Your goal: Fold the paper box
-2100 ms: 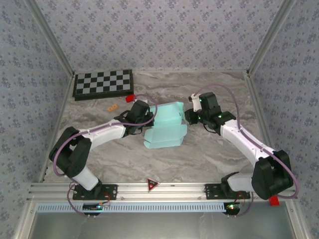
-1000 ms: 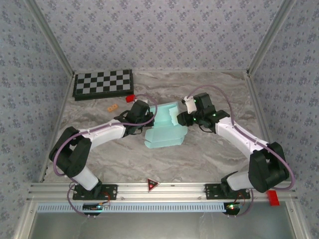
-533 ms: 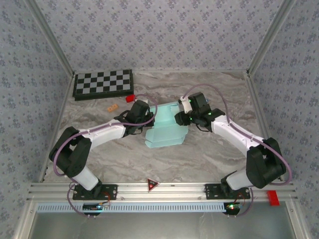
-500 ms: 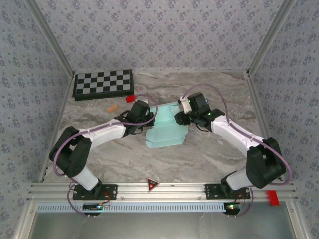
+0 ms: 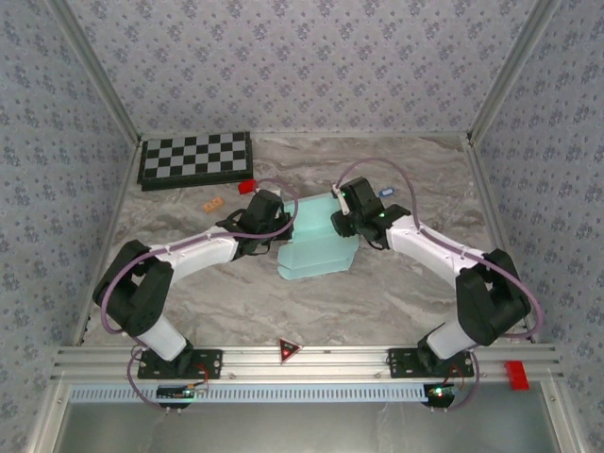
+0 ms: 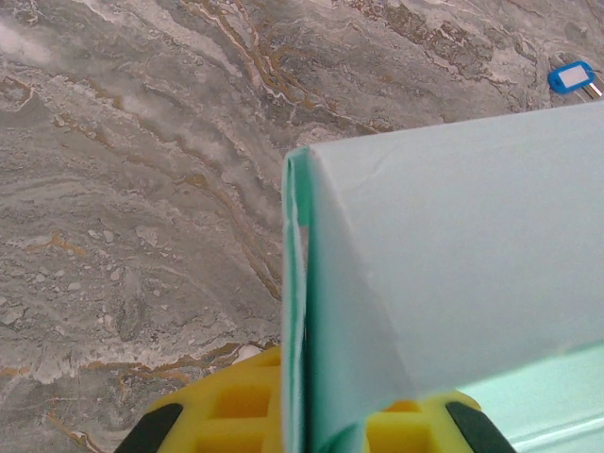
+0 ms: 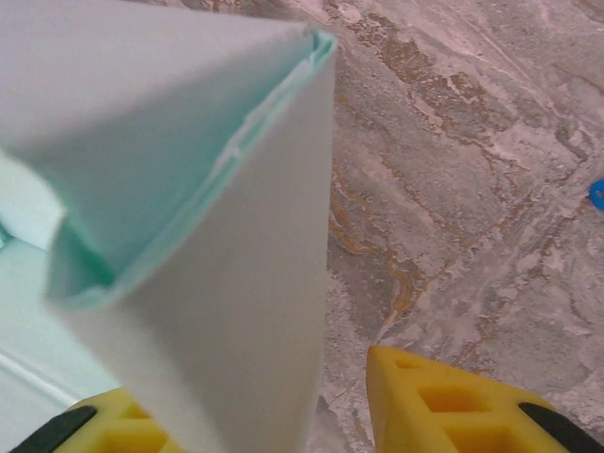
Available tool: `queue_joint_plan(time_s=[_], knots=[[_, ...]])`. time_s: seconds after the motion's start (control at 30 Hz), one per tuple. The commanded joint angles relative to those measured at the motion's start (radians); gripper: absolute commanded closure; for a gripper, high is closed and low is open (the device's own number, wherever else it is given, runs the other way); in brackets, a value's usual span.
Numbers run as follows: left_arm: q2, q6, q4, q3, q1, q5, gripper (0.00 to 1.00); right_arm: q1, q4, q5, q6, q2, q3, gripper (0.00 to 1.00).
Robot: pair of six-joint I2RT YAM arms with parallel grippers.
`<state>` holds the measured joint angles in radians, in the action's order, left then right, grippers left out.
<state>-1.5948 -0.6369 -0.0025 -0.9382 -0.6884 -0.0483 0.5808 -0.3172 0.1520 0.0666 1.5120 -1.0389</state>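
The pale cyan thin-card paper box point(image 5: 316, 247) sat half-formed on the grey marble tabletop point(image 5: 236, 297), one wall pinched by the closed left gripper point(image 6: 311, 420) to steady it, while the parted right gripper point(image 7: 274, 415) straddled the opposite flap, apparently to crease it.

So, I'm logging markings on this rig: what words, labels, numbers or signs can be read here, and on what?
No text can be read.
On the front rail, the red triangle sign: dark mark inside, too small to read.
On the table, the blue tag: white label, too blurred to read.
The paper box and the checkerboard: no print seen.
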Motion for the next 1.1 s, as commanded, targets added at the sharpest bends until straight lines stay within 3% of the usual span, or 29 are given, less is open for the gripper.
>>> queue_joint_plan(time_s=[0.0, 0.27, 0.63, 1.07], knots=[[0.017, 0.003, 0.025, -0.017, -0.007, 0.025, 1.0, 0.017, -0.038, 0.126, 0.022, 0.025, -0.038, 0.64], [0.007, -0.009, 0.018, -0.022, -0.007, 0.018, 1.0, 0.067, -0.089, 0.292, 0.044, 0.067, -0.076, 0.71], [0.001, -0.025, -0.012, -0.032, -0.007, -0.002, 1.0, 0.123, -0.195, 0.506, 0.098, 0.158, -0.145, 0.72], [-0.004, -0.032, -0.029, -0.036, -0.008, -0.013, 1.0, 0.159, -0.311, 0.658, 0.163, 0.253, -0.251, 0.73]])
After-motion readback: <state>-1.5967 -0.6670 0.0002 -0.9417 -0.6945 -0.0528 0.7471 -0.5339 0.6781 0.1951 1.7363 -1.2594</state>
